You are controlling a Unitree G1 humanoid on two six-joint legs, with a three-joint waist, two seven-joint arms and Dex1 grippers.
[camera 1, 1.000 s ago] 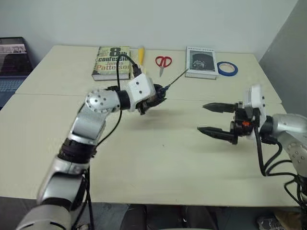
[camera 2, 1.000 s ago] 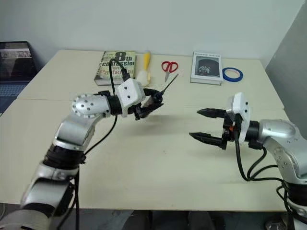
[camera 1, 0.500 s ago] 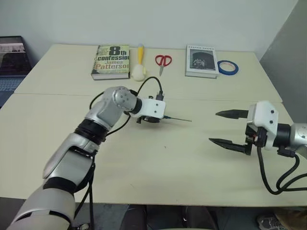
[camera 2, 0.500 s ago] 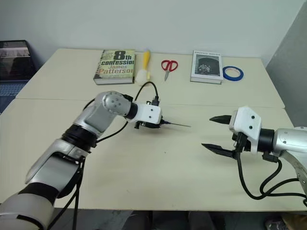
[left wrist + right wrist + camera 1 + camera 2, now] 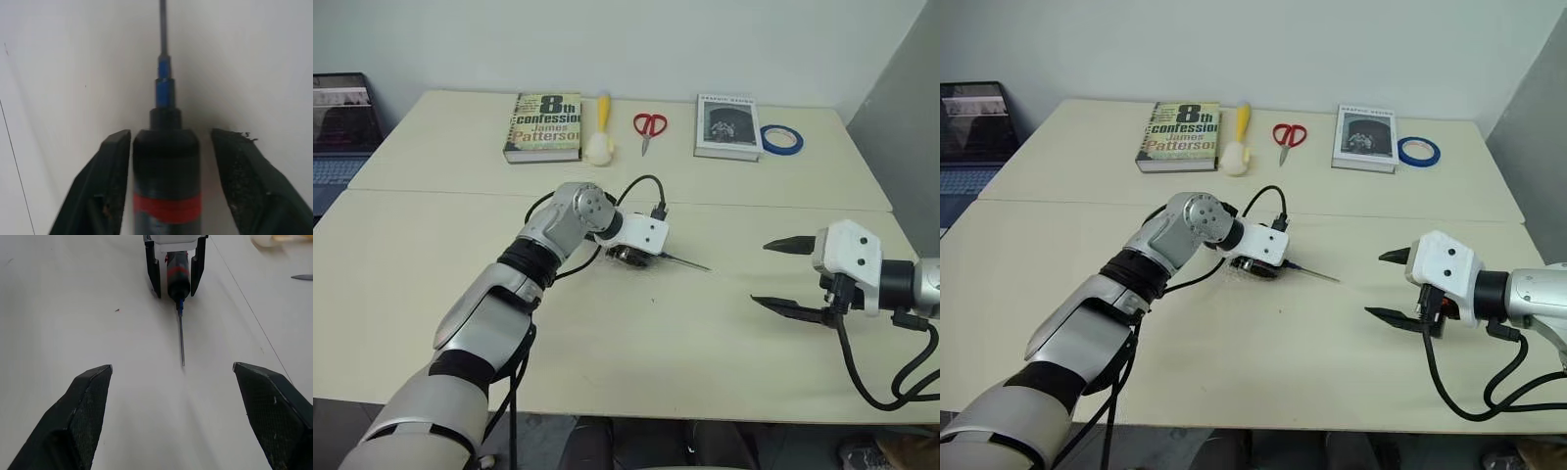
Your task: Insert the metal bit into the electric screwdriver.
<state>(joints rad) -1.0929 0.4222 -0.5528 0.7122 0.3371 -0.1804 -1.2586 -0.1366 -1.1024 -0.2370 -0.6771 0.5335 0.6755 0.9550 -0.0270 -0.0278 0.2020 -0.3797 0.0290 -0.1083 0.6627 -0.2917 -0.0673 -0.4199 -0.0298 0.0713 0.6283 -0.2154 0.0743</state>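
Tabletop (image 5: pixel 607 343) of pale cream seen from the head camera: the left claw (image 5: pixel 628 257) rests low at its centre, and the thin grey metal bit (image 5: pixel 688 262) pokes out from it along the surface toward the right claw (image 5: pixel 773 274). The right claw hovers well apart from the bit, its two black fingers spread wide with nothing between them. Along the far edge lie a paperback book with a green cover (image 5: pixel 544 126), a yellow-handled brush (image 5: pixel 599 130), red-handled scissors (image 5: pixel 648 129), a second, grey-covered book (image 5: pixel 726 126) and a roll of blue tape (image 5: pixel 780 139).

Left wrist camera: the slim black electric screwdriver with a red band (image 5: pixel 166 181) lies between the left claw's fingers (image 5: pixel 107 186). One finger stands just beside its body and the other clearly apart, so the claw is parted, not pinching. The bit runs straight out of the blue collar at the screwdriver's tip.

Right wrist camera: the right claw's fingers (image 5: pixel 83 416) stand wide either side of the view, and the screwdriver and seated bit point toward them across bare tabletop.
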